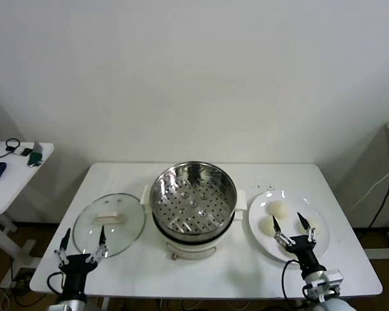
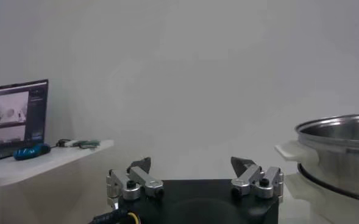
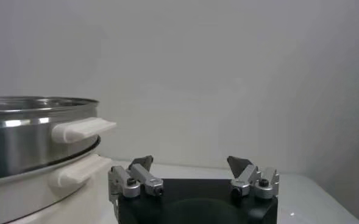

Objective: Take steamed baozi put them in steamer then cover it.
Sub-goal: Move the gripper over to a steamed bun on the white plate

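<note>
**Both grippers spread wide at the bench's near edge**

Nearest the robot, the left gripper (image 1: 83,241) and right gripper (image 1: 290,226) stood high at the white bench (image 1: 201,272), black fingers wide apart, holding nothing. Just past the left one lay the cover (image 1: 109,224), clear domed glass with a cream bar handle. Beyond the right one, smooth pale steamed baozi (image 1: 277,208) sat on a flat white plate (image 1: 258,206). Between them stood the steamer (image 1: 193,197), shiny steel, its perforated floor bare, on a white base.
</note>
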Tool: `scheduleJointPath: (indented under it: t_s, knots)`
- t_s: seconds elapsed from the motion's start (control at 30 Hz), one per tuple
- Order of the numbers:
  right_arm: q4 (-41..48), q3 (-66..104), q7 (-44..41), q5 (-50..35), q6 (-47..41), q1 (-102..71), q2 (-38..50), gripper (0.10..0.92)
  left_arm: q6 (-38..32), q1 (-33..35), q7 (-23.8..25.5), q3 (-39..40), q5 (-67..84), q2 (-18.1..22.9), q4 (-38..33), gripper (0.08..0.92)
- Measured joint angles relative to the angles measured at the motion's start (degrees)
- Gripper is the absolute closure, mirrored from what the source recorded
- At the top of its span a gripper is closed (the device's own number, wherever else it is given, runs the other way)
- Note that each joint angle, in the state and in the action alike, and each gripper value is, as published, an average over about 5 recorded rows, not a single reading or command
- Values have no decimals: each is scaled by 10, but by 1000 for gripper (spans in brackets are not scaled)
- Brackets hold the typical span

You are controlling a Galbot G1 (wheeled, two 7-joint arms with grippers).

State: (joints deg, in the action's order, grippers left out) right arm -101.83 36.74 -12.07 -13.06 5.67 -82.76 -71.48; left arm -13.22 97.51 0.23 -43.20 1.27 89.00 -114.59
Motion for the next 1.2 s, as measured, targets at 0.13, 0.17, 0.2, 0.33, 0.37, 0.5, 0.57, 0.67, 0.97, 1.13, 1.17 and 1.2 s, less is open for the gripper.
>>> scheduleJointPath:
  t_s: [0.13, 0.17, 0.2, 0.33, 0.37, 0.5, 0.57, 0.67, 0.97, 1.13, 1.17, 1.2]
  knots:
    - [11, -6, -31, 20, -27, 27, 40, 203, 1, 1, -5, 3, 0, -4, 0, 177]
    - [15, -9, -44, 25, -36, 38, 56, 203, 1, 2, -7, 5, 0, -5, -1, 177]
    - [21, -13, -59, 31, -45, 50, 75, 203, 2, 3, -9, 6, -1, -7, -2, 177]
    - [52, -42, -132, 56, -75, 107, 156, 203, 4, 8, -16, 11, -1, -14, -8, 177]
    - [61, -53, -153, 62, -81, 123, 176, 203, 5, 10, -17, 13, -2, -16, -10, 177]
    - [102, -106, -238, 88, -93, 196, 254, 203, 6, 14, -23, 18, -3, -22, -12, 177]
    - [124, -143, -279, 102, -93, 240, 289, 203, 6, 15, -25, 20, -4, -23, -13, 177]
    - [160, -216, -336, 124, -89, 318, 331, 203, 8, 15, -28, 21, -4, -26, -14, 177]
    - [271, -466, -456, 175, -75, 568, 381, 203, 15, 18, -36, 17, 0, -33, -18, 177]
    - [335, -590, -497, 185, -69, 683, 371, 203, 19, 18, -38, 15, 0, -35, -19, 177]
    - [348, -613, -503, 186, -68, 702, 366, 203, 20, 17, -38, 14, 0, -35, -20, 177]
    - [360, -635, -509, 187, -67, 720, 360, 203, 21, 16, -39, 14, 0, -35, -20, 177]
